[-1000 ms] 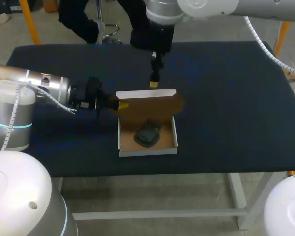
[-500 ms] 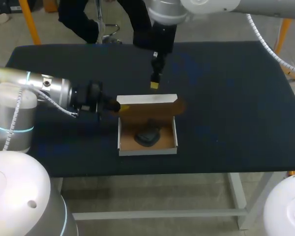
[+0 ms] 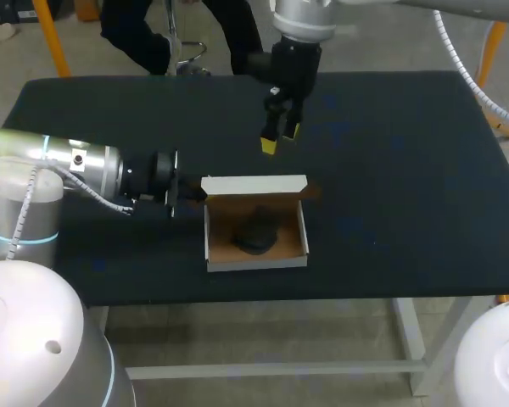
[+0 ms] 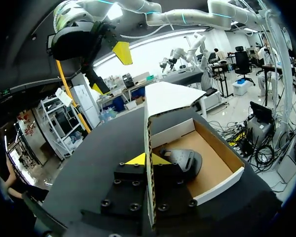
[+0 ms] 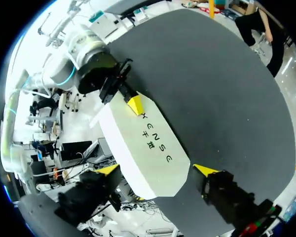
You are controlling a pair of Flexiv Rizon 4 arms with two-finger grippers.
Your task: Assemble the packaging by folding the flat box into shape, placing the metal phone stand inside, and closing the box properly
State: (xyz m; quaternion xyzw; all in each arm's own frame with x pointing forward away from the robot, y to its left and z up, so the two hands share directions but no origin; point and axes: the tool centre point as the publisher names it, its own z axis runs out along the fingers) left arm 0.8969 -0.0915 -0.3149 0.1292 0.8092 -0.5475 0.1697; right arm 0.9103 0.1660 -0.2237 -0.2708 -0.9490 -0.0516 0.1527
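Your left hand (image 3: 195, 192) pinches the lid (image 3: 254, 184), half-raised over the box (image 3: 256, 262) on the tabletop (image 3: 407, 170), phone stand (image 3: 256, 233) inside. Your right hand (image 3: 280, 138) hovers spread wide above. Let go too early and the lid may spring back open.

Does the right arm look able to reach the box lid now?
Probably yes: the right claw hangs open behind the raised lid, nothing lies between them, and the left claw grips only its end.
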